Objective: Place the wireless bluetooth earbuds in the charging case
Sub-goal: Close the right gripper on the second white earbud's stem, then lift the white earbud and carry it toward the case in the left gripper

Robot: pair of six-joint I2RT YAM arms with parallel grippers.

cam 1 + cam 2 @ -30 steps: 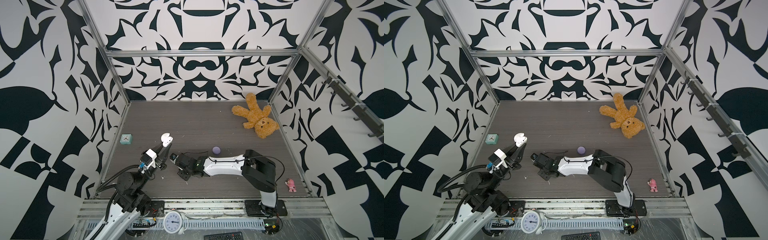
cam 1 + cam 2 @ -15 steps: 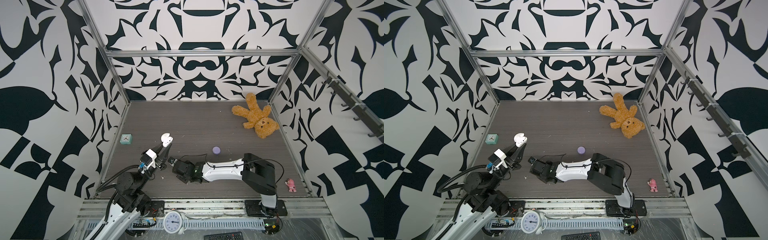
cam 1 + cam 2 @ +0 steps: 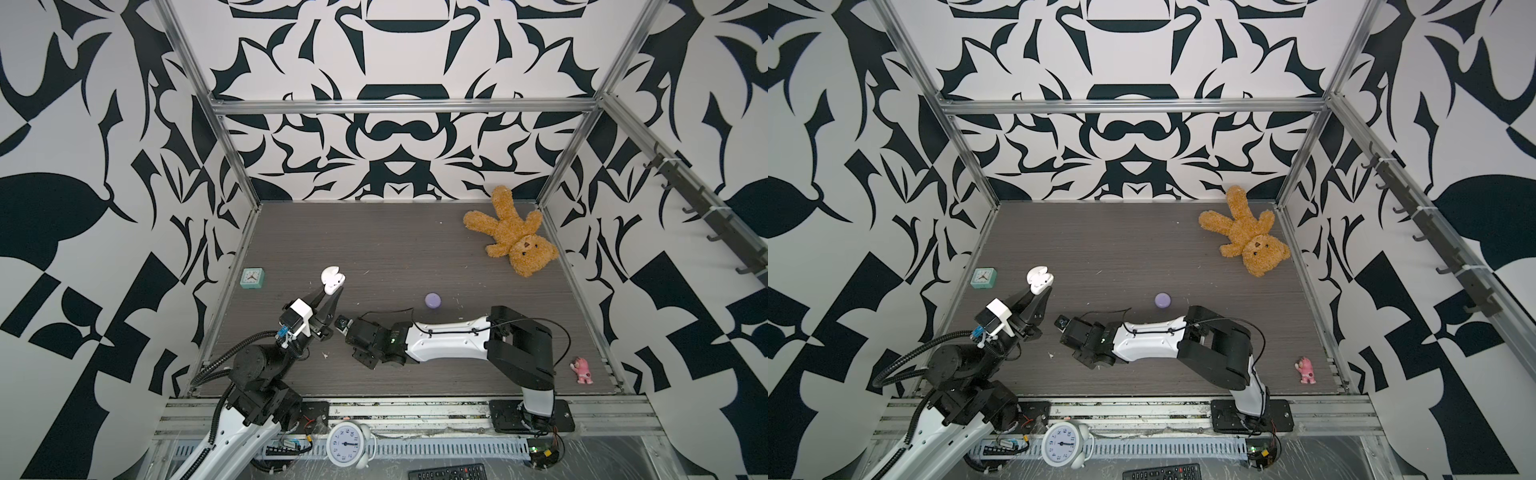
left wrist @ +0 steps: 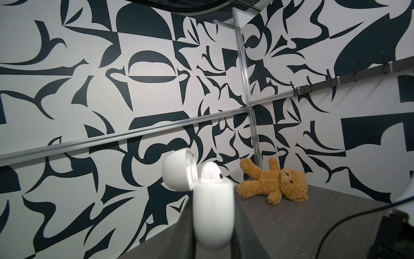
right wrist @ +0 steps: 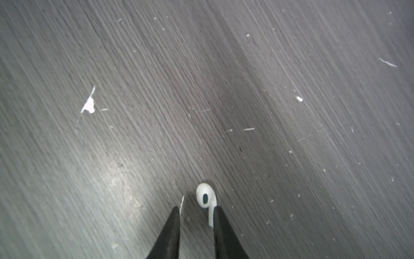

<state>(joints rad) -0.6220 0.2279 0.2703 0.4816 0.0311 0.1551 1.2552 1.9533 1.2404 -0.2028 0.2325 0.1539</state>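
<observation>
1. left gripper [image 3: 331,293] pinches the open white case [image 3: 332,281], held up at the near left.
2. one earbud [image 4: 210,171] sits inside it.
3. right gripper [image 5: 196,209] is spread; another earbud [image 5: 205,197] lies on the table [image 5: 224,89], maybe touching one finger.

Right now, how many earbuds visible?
2 earbuds: one seated in the white case the left gripper holds, one on the table by the right gripper.

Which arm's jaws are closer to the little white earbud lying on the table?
Right. The right gripper has its open jaws at the earbud, stem against one. The left gripper is apart from it, holding the white case.
</observation>
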